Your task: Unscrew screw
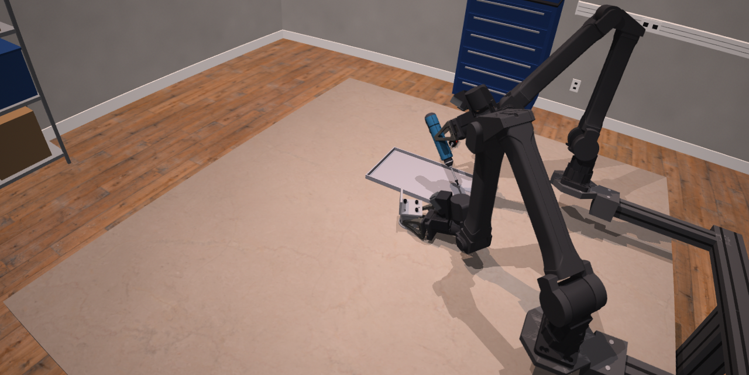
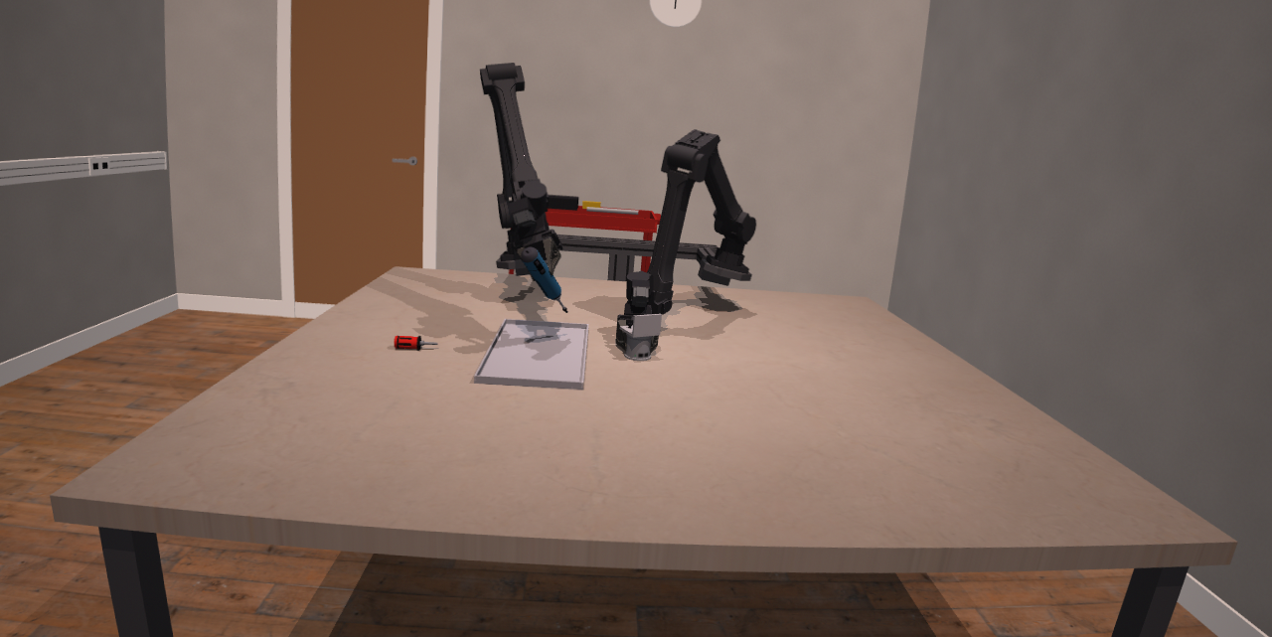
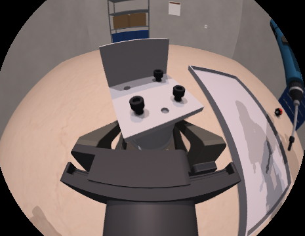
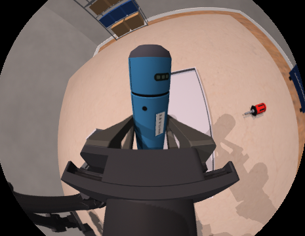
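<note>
The joint module (image 3: 152, 143) (image 2: 637, 341) stands on the table with its grey L-shaped bracket (image 3: 159, 105) (image 1: 411, 207) on top. Three black screws (image 3: 136, 104) (image 3: 178, 92) (image 3: 158, 75) stand in the bracket's plate, beside two empty holes. My left gripper (image 3: 150, 118) (image 1: 425, 222) is low at the table, its fingers shut on the module's body. My right gripper (image 4: 150, 118) (image 1: 445, 137) is shut on the blue electric screwdriver (image 4: 150, 95) (image 1: 439, 137) (image 2: 541, 270) (image 3: 291, 69). The screwdriver hangs tilted over the tray, to the side of the module. Its bit (image 3: 291, 141) touches no screw.
A flat grey tray (image 1: 398, 165) (image 2: 534, 366) (image 3: 224, 95) (image 4: 188, 95) lies right beside the module. A small red hand screwdriver (image 2: 407, 342) (image 4: 258, 109) (image 3: 279, 112) lies on the table beyond the tray. The arm bases and a black frame stand at the table's far edge.
</note>
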You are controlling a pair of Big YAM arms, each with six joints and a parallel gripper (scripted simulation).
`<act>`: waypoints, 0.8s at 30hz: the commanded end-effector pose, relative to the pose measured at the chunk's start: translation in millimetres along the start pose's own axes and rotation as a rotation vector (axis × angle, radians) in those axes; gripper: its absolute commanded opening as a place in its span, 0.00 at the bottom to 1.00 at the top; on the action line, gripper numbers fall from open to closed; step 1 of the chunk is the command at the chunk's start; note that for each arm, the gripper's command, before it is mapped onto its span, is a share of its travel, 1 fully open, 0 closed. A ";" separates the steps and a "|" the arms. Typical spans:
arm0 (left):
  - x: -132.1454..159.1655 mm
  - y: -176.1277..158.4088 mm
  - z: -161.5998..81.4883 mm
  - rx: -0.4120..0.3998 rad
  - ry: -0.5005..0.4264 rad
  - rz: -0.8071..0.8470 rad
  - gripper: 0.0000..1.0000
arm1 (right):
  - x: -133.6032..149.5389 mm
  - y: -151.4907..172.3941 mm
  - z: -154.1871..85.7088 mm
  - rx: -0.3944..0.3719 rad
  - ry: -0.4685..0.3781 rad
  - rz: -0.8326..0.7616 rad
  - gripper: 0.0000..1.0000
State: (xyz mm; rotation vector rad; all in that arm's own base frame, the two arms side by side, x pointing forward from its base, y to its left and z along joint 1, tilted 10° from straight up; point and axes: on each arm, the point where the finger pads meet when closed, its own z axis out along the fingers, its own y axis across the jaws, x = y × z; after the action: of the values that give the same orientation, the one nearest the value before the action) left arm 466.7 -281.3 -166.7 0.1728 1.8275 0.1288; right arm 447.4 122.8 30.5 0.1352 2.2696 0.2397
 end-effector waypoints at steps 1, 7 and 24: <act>-6.4 -3.4 2.5 0.002 -0.014 -0.008 0.59 | -57.6 8.3 0.0 -0.010 -0.085 0.081 0.42; -6.4 -3.4 2.5 0.002 -0.014 -0.008 0.59 | -62.0 11.8 -0.7 -0.018 -0.090 0.103 0.42; -6.4 -3.4 2.5 0.002 -0.014 -0.008 0.59 | -64.3 -33.9 -3.3 0.089 -0.027 0.244 0.42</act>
State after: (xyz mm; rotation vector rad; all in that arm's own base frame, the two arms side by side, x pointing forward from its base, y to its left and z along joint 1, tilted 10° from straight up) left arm 466.7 -281.3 -166.7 0.1728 1.8275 0.1288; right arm 444.0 59.6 21.9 0.4611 2.3667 0.1798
